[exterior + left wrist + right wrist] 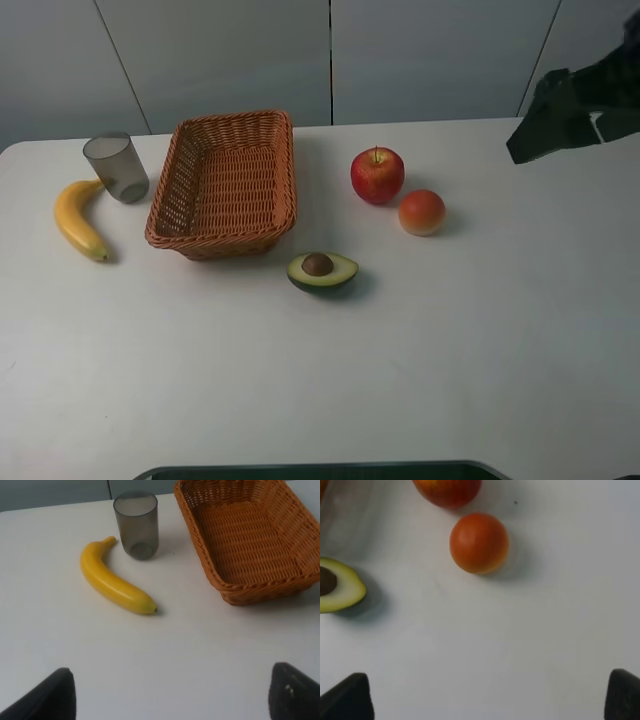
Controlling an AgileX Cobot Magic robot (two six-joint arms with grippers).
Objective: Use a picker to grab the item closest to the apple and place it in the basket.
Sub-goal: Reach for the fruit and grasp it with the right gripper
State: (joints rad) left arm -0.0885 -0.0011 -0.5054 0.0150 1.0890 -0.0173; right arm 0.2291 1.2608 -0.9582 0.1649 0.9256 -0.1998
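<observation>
Nothing on the task was done at this point. On the white table (480,350), the wicker basket (222,245) sat with nothing in it, so the grab, the carry and the drop were all left to do.

The right gripper (482,700) hung above the table off to the far right, jaws wide apart and holding nothing. The left gripper (170,695) had its jaws spread too, looking over the banana (78,218) and the grey cup (117,167) on the far side of the basket. Neither of those matters here.

The avocado half (322,270) lay cut side up in front of the basket, and the apple (377,175) stood just right of the basket.

Smallest was the target, the orange fruit (422,212), sitting just beside the apple on its front-right and clearly nearer to it than the avocado was. It could be an orange or a tomato; the view was too soft to say. It was basically a ball, so I'd say it had no real long axis and pointed no particular way, and I'd guess any approach angle would work.
</observation>
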